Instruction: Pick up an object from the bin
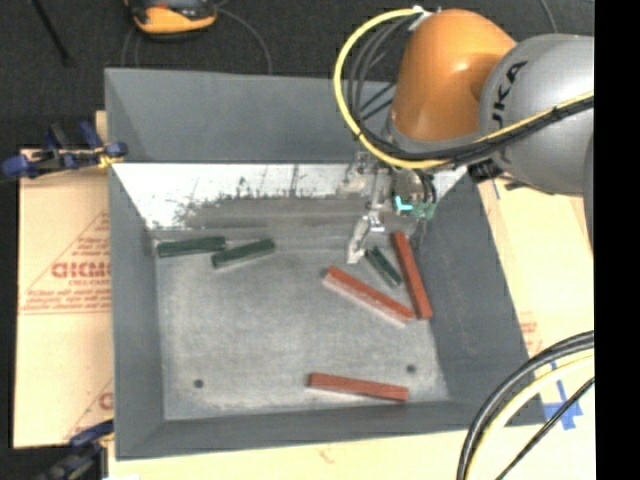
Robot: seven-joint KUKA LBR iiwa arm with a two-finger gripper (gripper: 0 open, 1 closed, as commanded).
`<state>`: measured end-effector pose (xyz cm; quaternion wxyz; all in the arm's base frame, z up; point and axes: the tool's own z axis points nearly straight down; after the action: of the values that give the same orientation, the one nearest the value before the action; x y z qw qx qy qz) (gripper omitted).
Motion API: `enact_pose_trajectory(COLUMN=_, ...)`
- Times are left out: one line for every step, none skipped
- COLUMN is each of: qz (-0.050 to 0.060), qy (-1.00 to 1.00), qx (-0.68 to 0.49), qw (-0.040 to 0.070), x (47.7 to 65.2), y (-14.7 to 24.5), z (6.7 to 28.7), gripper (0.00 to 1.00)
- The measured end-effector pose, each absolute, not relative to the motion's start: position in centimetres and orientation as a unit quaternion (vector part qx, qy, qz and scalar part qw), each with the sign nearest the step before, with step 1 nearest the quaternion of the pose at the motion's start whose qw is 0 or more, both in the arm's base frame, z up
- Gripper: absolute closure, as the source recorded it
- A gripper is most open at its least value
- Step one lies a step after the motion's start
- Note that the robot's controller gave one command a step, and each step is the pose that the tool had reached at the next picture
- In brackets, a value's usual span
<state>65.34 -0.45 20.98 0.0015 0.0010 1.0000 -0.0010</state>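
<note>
Bin (280,338): 2 red bars (365,294) beside claw (378,243)

On my remote feed, the gripper (372,243) hangs low at the grey bin's (300,183) right rear, just above a short green bar (383,267) wedged between an upright-running red bar (412,276) and a slanted red bar (366,295). A left green bar (192,248) and its green neighbour (242,254) lie far left, and a front red bar (358,387) lies near the front wall.

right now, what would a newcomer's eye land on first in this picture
The arm's orange cover at upper right stands out first, its gripper hanging just below over a short dark green bar beside two red bars on the right side of the bin. Two more green bars lie at the floor's upper left, and a lone red bar near the front wall.
</note>
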Motion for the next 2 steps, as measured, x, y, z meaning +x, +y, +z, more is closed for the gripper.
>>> enact_pose_trajectory(qz=-0.001, qy=1.000, qx=0.001, qw=0.003, x=65.4, y=-0.5, z=21.1, gripper=0.00)
enact_pose_trajectory(qz=-0.001, qy=1.000, qx=-0.003, qw=0.004, x=62.9, y=-3.3, z=14.7, gripper=0.00)
